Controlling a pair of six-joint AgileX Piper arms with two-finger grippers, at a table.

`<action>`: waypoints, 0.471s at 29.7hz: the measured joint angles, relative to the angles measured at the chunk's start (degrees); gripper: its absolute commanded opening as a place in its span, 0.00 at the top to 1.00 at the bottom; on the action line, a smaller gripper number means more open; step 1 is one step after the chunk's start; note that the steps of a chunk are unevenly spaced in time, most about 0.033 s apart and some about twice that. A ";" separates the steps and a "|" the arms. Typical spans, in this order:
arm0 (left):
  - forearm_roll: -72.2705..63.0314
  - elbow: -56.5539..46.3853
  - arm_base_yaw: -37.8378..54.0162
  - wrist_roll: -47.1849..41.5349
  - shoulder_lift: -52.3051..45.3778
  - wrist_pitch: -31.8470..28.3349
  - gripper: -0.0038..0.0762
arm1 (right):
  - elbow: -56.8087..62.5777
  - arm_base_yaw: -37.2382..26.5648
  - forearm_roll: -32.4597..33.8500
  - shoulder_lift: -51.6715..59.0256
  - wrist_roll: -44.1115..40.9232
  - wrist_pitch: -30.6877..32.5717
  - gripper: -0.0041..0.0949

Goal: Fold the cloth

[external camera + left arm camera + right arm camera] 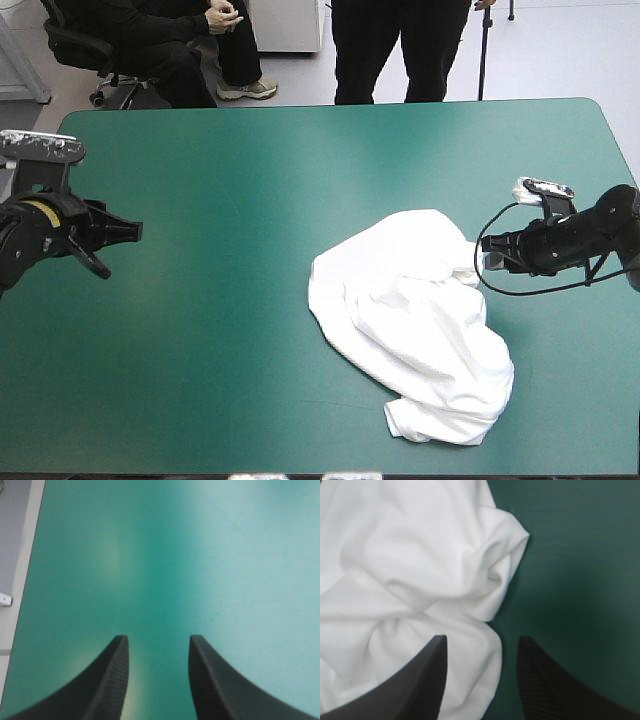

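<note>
Right claw [482, 639], two broad black fin-shaped fingers, spread apart and gripping nothing, low at the right-hand rim of the white fabric T-shirt [410, 570]. One finger over rumpled white cloth, the other over the bare teal-green cover of the desk [570, 555]; contact with the cloth impossible to judge. Just ahead of the fingertips, a rounded fold of the shirt bulging toward the open cover.

Next, left claw [157, 637], same black fingers, likewise parted with nothing between them, above bare cover close to the desk's left edge and well apart from the shirt.

Farther off, from the high view: T-shirt [410, 320] as a crumpled, unfolded heap on the right half of the desk [250, 190], stretching from about mid-depth toward the near edge, with a bunched end nearest that edge. Right claw [487, 262] just beside the heap's far right corner, left claw [125, 240] across the desk at the left edge.
</note>
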State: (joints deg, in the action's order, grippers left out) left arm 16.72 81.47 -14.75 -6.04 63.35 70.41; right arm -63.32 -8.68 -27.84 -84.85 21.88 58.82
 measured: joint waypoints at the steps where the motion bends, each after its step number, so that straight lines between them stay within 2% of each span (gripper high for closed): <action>1: 0.05 -1.36 0.00 -0.54 -1.13 0.00 0.60 | 0.00 0.86 0.33 0.84 0.00 0.12 0.54; 7: -0.17 -8.13 0.00 -2.58 -4.39 0.05 0.60 | -1.48 11.61 6.06 5.36 -1.87 0.43 0.51; 11: -1.17 -9.24 0.00 -2.58 -4.01 0.00 0.60 | -4.18 21.46 15.18 5.78 -5.50 0.07 0.36; 14: -1.74 -9.24 0.00 -2.58 -3.82 0.00 0.60 | -5.35 27.49 21.29 5.34 -9.70 -1.62 0.30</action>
State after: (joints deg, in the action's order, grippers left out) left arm 14.98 72.22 -14.75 -8.62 59.53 70.41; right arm -68.67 18.81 -6.55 -79.50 12.18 57.20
